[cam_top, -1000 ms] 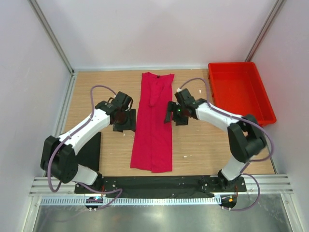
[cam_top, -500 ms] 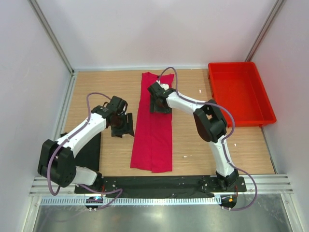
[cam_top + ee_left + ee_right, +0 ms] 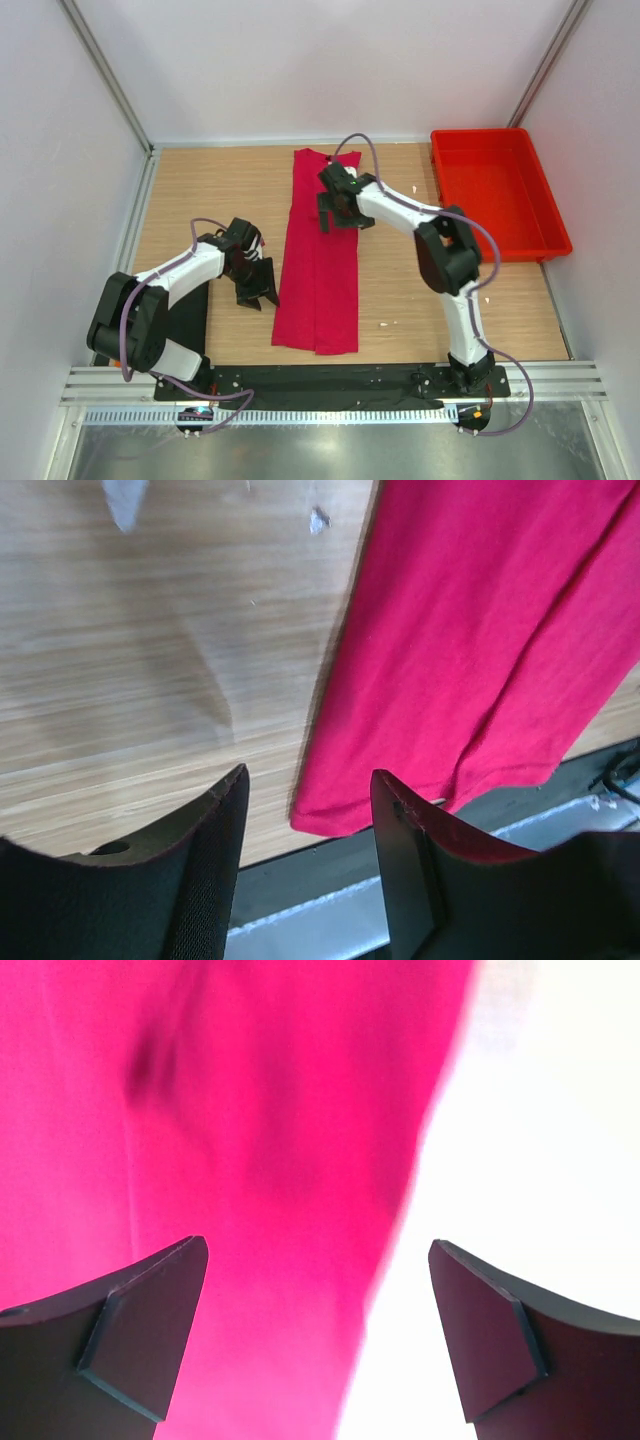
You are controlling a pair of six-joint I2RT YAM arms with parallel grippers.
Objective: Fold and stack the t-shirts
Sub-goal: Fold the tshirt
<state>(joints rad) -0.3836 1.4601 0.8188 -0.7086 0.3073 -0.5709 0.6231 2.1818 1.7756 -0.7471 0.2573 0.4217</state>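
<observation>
My left end effector (image 3: 257,283) (image 3: 308,780) is open at a middling gap, holding nothing. It hangs low over the worktop (image 3: 210,190) just beside the left edge of the crimson shirt (image 3: 318,270) (image 3: 470,630), down near its hem. In the left wrist view, the shirt's near corner sits right between my fingers, with bare wood to one side.

My right end effector (image 3: 338,205) (image 3: 318,1245) is spread wide, nothing in it, above the upper part of the same shirt (image 3: 250,1110), towards its right edge. Whether the fingertips touch the cloth, I cannot tell, and the right of that wrist view is washed out white.

The crimson shirt lies as a long narrow strip down the middle of the worktop, collar end far from me. The black shirt (image 3: 190,312) lies at the near left, partly under my left arm. The red tray (image 3: 495,190) sits at the far right, well apart.
</observation>
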